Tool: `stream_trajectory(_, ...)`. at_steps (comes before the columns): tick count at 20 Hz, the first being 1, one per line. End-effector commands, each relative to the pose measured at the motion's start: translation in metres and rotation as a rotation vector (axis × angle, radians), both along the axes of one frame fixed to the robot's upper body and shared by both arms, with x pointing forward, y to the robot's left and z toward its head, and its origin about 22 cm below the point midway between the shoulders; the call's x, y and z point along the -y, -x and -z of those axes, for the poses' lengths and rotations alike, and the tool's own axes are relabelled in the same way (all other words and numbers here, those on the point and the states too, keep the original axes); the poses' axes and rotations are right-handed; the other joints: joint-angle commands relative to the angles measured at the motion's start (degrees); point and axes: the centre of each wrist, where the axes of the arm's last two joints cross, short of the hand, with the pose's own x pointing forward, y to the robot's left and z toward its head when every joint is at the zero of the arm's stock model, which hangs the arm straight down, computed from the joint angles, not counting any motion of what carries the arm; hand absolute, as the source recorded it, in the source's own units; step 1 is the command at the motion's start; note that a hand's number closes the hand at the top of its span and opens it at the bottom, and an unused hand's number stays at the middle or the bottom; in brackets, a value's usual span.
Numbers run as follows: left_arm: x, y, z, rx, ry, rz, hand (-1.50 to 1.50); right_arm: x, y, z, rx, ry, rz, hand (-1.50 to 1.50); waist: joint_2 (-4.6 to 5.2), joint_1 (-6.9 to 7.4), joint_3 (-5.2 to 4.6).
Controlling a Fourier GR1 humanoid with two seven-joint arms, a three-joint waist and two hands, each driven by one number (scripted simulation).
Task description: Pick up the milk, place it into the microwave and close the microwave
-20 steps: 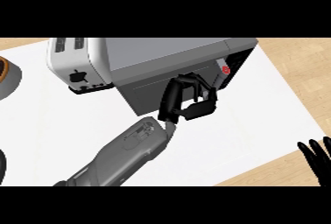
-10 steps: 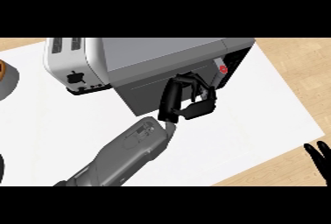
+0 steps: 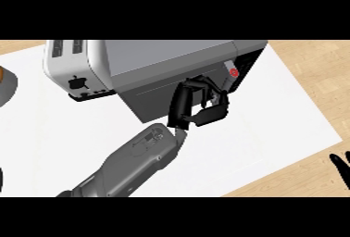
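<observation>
The door handle, a light grey bar with a red mark, stands at the right end of the grey microwave (image 3: pixel 171 55), beside its dark control panel. My left hand (image 3: pixel 183 107) reaches in from the lower left, across the microwave's dark front. Its fingers (image 3: pixel 205 87) and thumb are curled at the handle's near end, hiding that part. The milk cannot be made out. My right hand (image 3: pixel 342 169) rests at the lower right edge of the head view, fingers up and straight.
A silver toaster (image 3: pixel 75 65) stands against the microwave's left side. Both sit on a white counter top (image 3: pixel 273 129), with a wooden surface (image 3: pixel 321 83) to the right. A dark round object with an orange rim (image 3: pixel 5 85) shows at the left edge.
The left hand stays curled at the handle of the microwave's closed door. The right hand has slid slightly toward the right edge of the view.
</observation>
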Motion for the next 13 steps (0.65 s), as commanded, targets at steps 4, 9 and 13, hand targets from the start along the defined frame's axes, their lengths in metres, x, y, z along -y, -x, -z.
stream_trajectory(4, -0.001, -0.023, -0.012, 0.008, -0.023, -0.011, 1.5, 0.002, 0.007, -0.001, -0.021, -0.022, -0.041, -1.5, 0.91, -1.25, 0.04)
stream_trajectory(9, -0.002, -0.024, -0.011, 0.004, -0.006, -0.034, 1.5, 0.005, 0.008, -0.006, -0.018, -0.018, -0.043, -1.5, 1.17, -1.59, 0.01)
stream_trajectory(13, -0.002, -0.024, -0.009, 0.012, -0.01, -0.024, 1.5, 0.013, 0.01, -0.014, -0.015, 0.003, -0.062, -1.5, 0.84, -1.88, 0.04)
